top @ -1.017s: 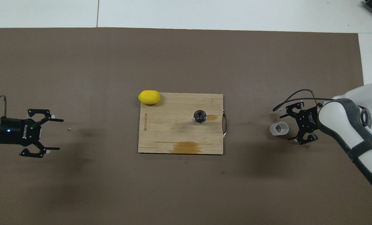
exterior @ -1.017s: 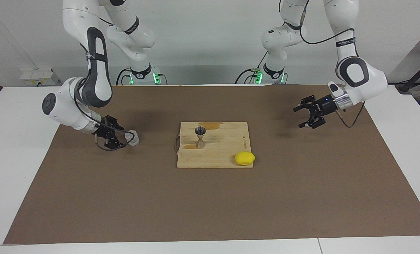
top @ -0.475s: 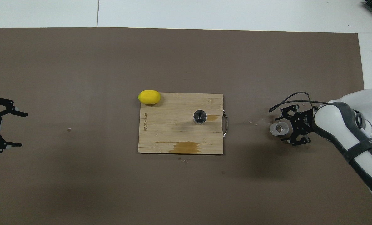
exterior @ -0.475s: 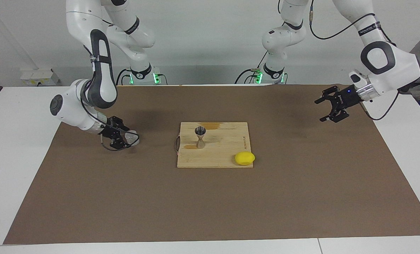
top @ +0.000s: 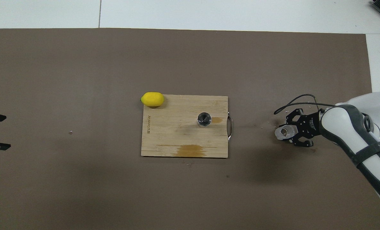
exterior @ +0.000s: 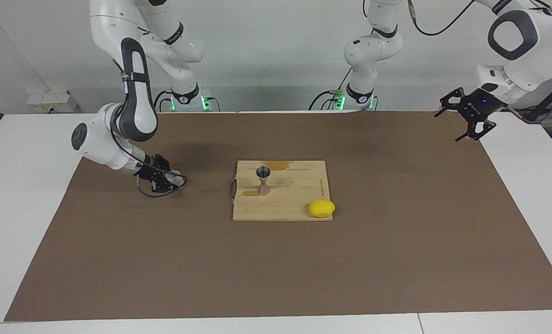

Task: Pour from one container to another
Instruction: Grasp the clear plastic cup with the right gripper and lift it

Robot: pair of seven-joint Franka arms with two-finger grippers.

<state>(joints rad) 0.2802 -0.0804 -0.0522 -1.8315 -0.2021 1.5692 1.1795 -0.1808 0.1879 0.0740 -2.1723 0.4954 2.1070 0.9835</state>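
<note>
The right gripper is seen low over the brown mat toward the right arm's end of the table, its black fingers pinched on the clear cup. The cup is small, see-through and cylindrical; something brownish, hard to identify, shows inside from overhead. In the facing view the cup is largely hidden by the fingers, so whether it rests on the mat cannot be told. At the cup's nine o'clock in the overhead view, a rectangular wooden board carries the metal jigger, hourglass-shaped, shiny, upright. A smooth yellow lemon lies at the board's corner. The left gripper is held raised, fingers spread, over the mat's edge; overhead, only its fingertips are caught.
</note>
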